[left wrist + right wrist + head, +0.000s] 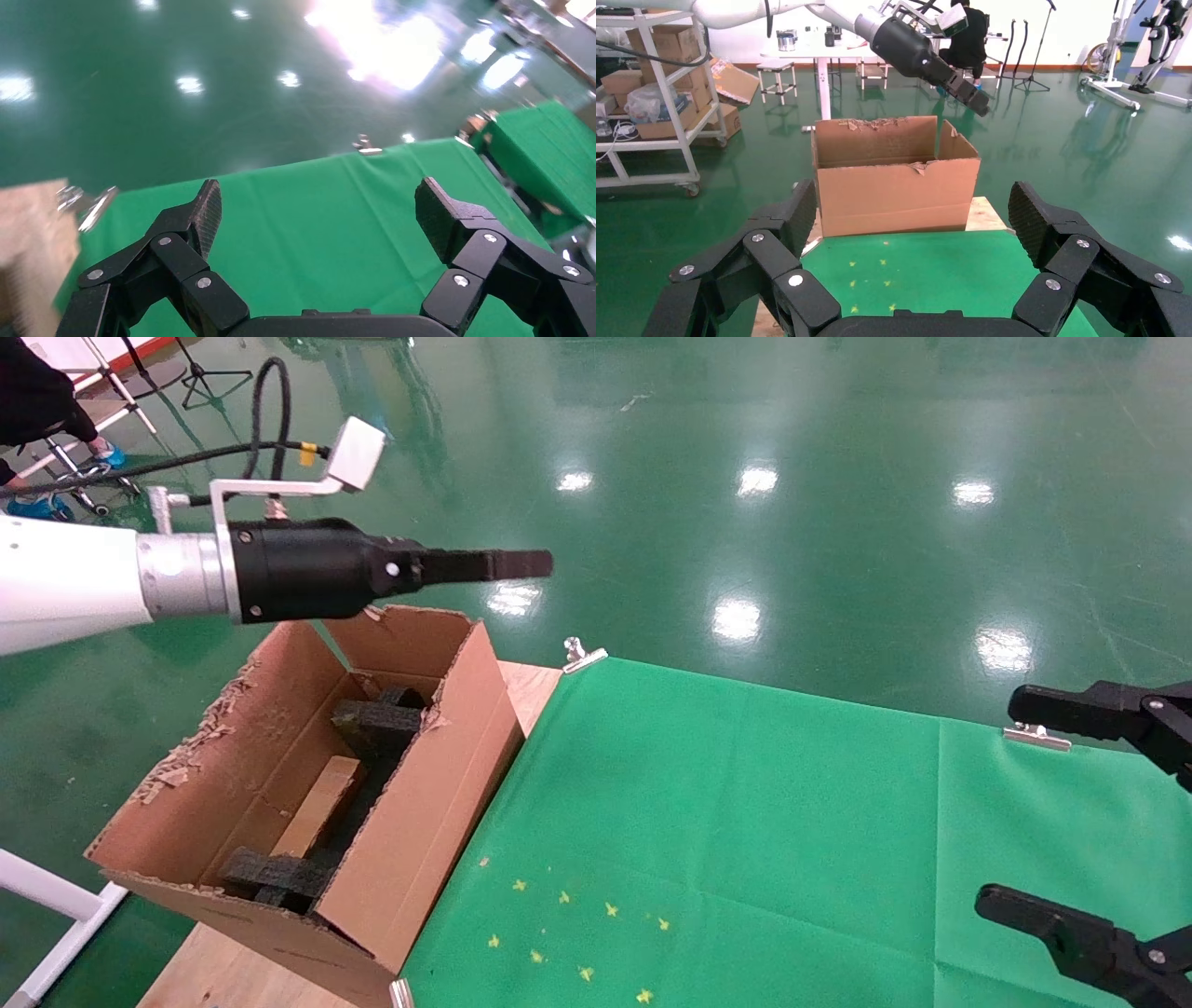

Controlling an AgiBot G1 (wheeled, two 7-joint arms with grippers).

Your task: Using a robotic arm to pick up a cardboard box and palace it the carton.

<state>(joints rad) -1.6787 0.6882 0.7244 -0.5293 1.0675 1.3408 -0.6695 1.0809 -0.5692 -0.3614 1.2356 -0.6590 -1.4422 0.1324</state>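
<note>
A glossy green workshop floor (838,449) surrounds a table draped in green cloth (745,803). At the cloth's left edge stands the carton (438,784), its upright flaps ragged and black foam inserts (372,719) seen inside. Above it the left gripper (316,217) is held high, spread wide and empty; the right gripper (912,232), parked at the near right, is likewise wide open and empty. The cardboard box (317,808), narrow, brown and smooth-faced, lies inside the carton between the foam pieces. It is judged light and stiff, perhaps slippery; its long sides would best be gripped.
</note>
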